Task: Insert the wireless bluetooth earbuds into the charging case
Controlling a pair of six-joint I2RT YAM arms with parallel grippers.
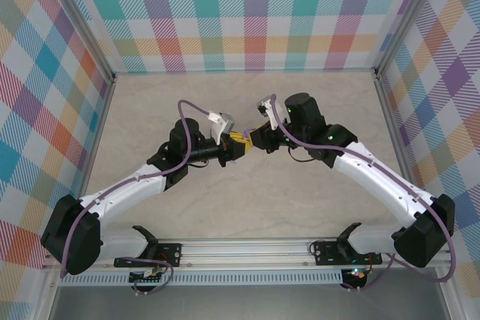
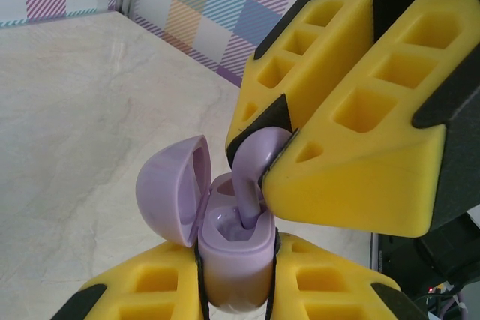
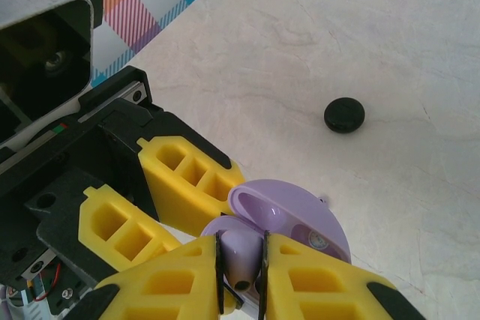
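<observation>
My left gripper (image 2: 234,279) is shut on the lavender charging case (image 2: 234,256), holding it upright with its hinged lid (image 2: 171,189) swung open to the left. My right gripper (image 3: 241,271) is shut on a lavender earbud (image 3: 244,256). From the left wrist view the earbud (image 2: 251,174) hangs from the right gripper's yellow fingers (image 2: 352,148), its stem reaching down into the case's open well. In the top view the two grippers (image 1: 238,146) (image 1: 257,139) meet tip to tip above the middle of the table. The right wrist view has the open lid (image 3: 304,219) just behind the earbud.
A round black disc (image 3: 344,115) lies on the pale marble tabletop (image 3: 300,50) beyond the grippers. Plaid walls (image 1: 247,13) close the table at the back and both sides, with metal posts (image 1: 380,88) at the back corners.
</observation>
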